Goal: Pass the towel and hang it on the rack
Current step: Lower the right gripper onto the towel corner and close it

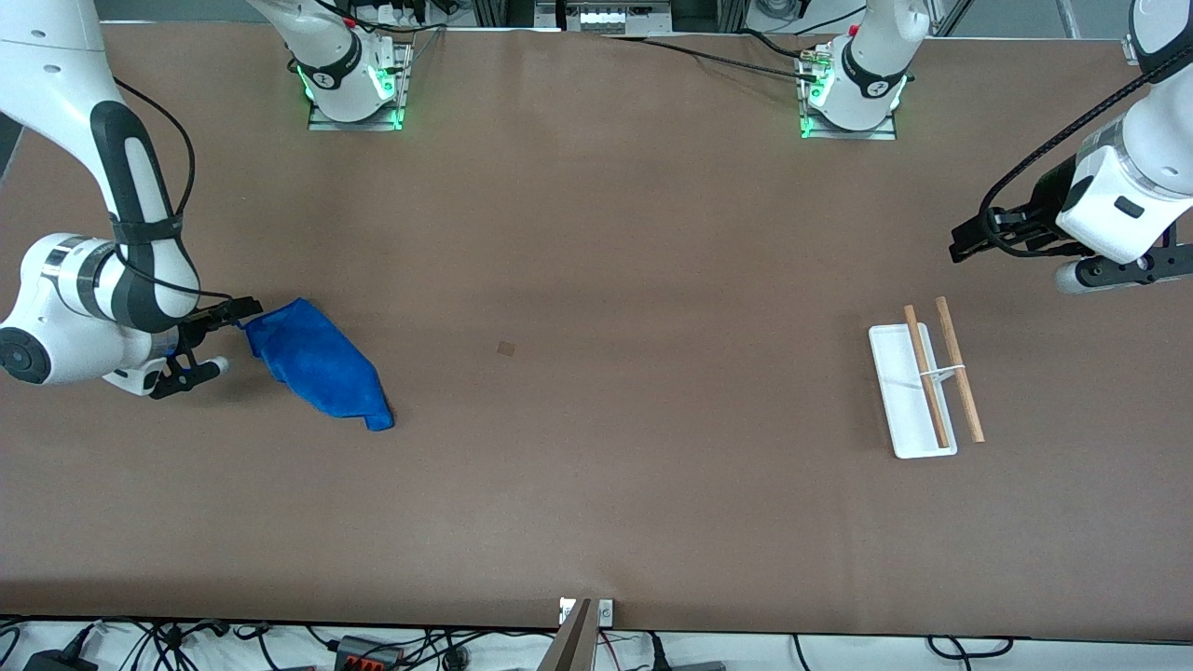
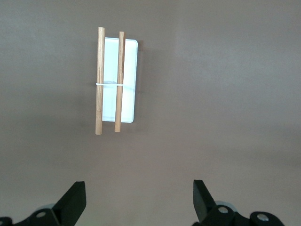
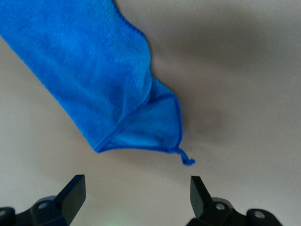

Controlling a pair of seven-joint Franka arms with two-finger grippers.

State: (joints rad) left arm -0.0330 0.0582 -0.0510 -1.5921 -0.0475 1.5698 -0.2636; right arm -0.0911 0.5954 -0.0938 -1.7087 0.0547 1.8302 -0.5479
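The towel (image 1: 319,365) is lying folded and rumpled on the brown table (image 1: 596,466), toward the right arm's end of it and well apart from the rack (image 1: 923,389), which is sitting toward the left arm's end. The right gripper (image 1: 212,341) is hovering low just beside the towel's corner, at the end of the cloth that lies farther from the front camera; its fingers are spread wide with nothing between them, and in the right wrist view the towel (image 3: 101,80) and its small corner loop are showing just ahead of the fingertips. The left gripper (image 1: 969,239) is waiting in the air near the rack (image 2: 115,80), its fingers spread and holding nothing.
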